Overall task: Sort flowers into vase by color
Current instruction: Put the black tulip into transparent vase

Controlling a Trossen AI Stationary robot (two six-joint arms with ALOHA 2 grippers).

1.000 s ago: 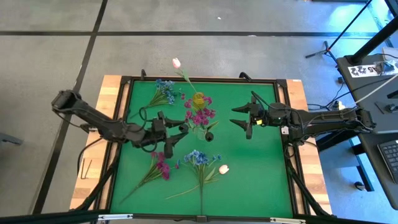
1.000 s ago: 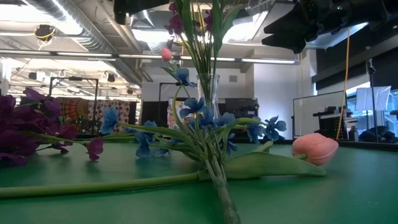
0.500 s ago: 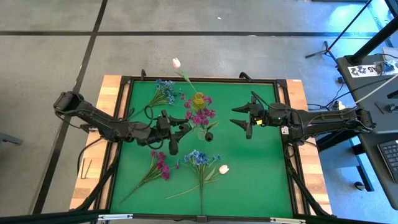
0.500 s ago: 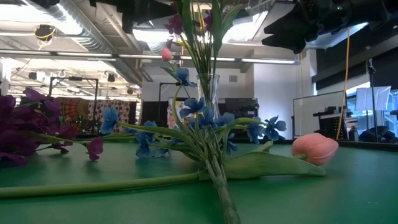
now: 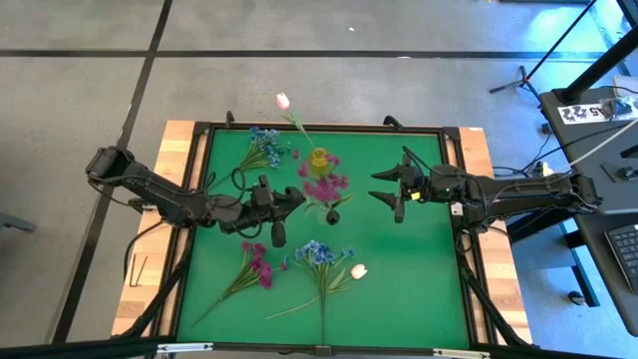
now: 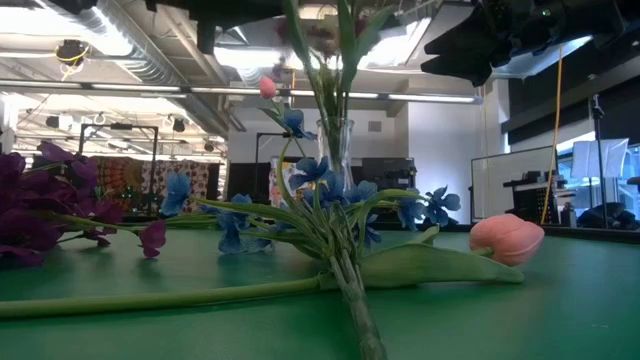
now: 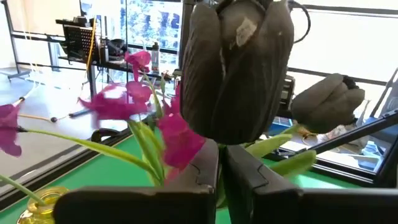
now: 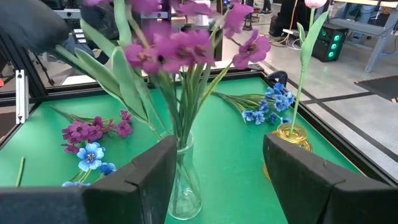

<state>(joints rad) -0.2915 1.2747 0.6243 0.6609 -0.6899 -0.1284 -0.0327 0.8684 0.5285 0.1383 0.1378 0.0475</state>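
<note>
Near table edge: blue spray, white-pink tulip, magenta spray lying flat on green mat. Mid-table: left pincer closed on dark-headed stem, beside clear vase holding magenta flowers. Right pincer hovers opposite, fingers spread, empty. Farther back: yellow vase with pink tulip; second blue spray lying near far edge.

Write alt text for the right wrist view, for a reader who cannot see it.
A clear glass vase holding magenta sprays stands on the green table, seen between the right gripper's open dark fingers. Beside it a small yellow vase holds one pink tulip; blue sprays and more magenta sprays lie on the mat.
</note>
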